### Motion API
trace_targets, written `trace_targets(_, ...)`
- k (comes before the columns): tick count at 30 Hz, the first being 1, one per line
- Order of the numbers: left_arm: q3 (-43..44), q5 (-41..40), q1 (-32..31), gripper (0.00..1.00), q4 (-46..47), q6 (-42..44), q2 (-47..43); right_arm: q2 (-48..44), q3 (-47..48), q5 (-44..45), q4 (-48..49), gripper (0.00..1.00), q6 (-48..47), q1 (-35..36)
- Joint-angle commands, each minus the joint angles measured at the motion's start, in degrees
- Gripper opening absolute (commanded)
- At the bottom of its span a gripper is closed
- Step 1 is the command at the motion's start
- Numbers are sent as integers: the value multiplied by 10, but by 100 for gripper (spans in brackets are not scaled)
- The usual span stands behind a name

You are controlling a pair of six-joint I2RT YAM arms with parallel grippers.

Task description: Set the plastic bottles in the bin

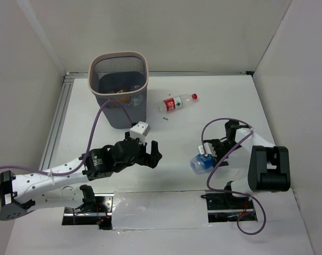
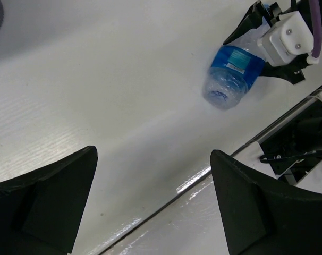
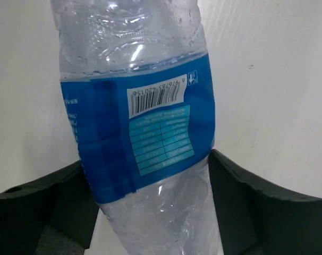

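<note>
The white bench [image 1: 214, 87] is walled along its left, back and right edges, and an aluminium rail [image 1: 57, 119] runs down the left edge. The middle and the back-right corner lie open. The tall grey-purple mesh bin with a pale pink rim [image 1: 118, 53] stands near the back-left corner. Something orange [image 1: 121, 91] lies in its bottom, too small to make out. Just right of the bin, toward the back edge, a clear plastic bottle with a red label and red cap [image 1: 178, 102] lies on its side, cap toward the right edge.

The left arm reaches well above the bench from the near-left corner toward the middle. Its left gripper [image 1: 150, 151] [image 2: 153, 154] is spread wide, holds nothing, and sits on the near side of the bin.

The right arm is folded by the right edge. Its right gripper [image 1: 206, 155] [image 3: 147, 175] pinches a crumpled clear plastic bottle with a blue label [image 1: 200, 162] [image 2: 232, 71] [image 3: 145, 127] across the body, low over the bench. Whether the bottle touches the bench cannot be told.

A purple cable [image 1: 97, 119] arcs from the left arm past the bin's near wall. A shiny tape strip [image 1: 161, 210] lies along the near edge between the two arm bases.
</note>
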Motion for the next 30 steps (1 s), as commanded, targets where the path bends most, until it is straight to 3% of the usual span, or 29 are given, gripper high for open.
trace_targets(1, -13, -18, -14, 100, 12, -47, 4, 26, 12, 6, 29, 74, -368, 6)
trace_targets(7, -51, -13, -20, 99, 12, -61, -14, 29, 132, -89, -76, 30, -271, 1)
trace_targets(9, -75, -13, -27, 99, 26, -61, -29, 10, 172, -138, -76, 21, -159, 1)
trace_targets(10, -83, -6, -27, 99, 42, -54, -34, 4, 219, -185, -51, 20, -101, 1)
trace_targets(11, -102, -1, -32, 99, 51, -46, -45, -1, 243, -203, -21, 20, 60, 19)
trace_targets(12, -111, -1, -32, 99, 62, -40, -45, -9, 268, -214, 18, 20, 152, 29)
trace_targets(13, -119, 7, -32, 99, 86, -33, -52, -9, 311, -220, 123, 20, 246, 40)
trace_targets(14, -126, 17, -32, 99, 101, -26, -52, -14, 330, -220, 179, 20, 413, 53)
trace_targets(18, -142, 37, -32, 99, 159, 22, -39, 26, 439, -187, 356, 23, 631, 153)
trace_targets(20, -142, 42, -32, 99, 171, 37, -12, 59, 529, -122, 432, 23, 692, 199)
trace_targets(24, -132, 49, -32, 99, 199, 66, 26, 204, 724, -80, 487, 26, 837, 287)
trace_targets(27, -132, 56, -37, 99, 212, 71, 39, 295, 900, -80, 516, 29, 968, 311)
trace_targets(28, -132, 56, -37, 99, 229, 71, 39, 399, 1046, -80, 516, 32, 1028, 318)
trace_targets(30, -132, 56, -37, 99, 229, 76, 39, 432, 1086, -80, 521, 34, 1081, 327)
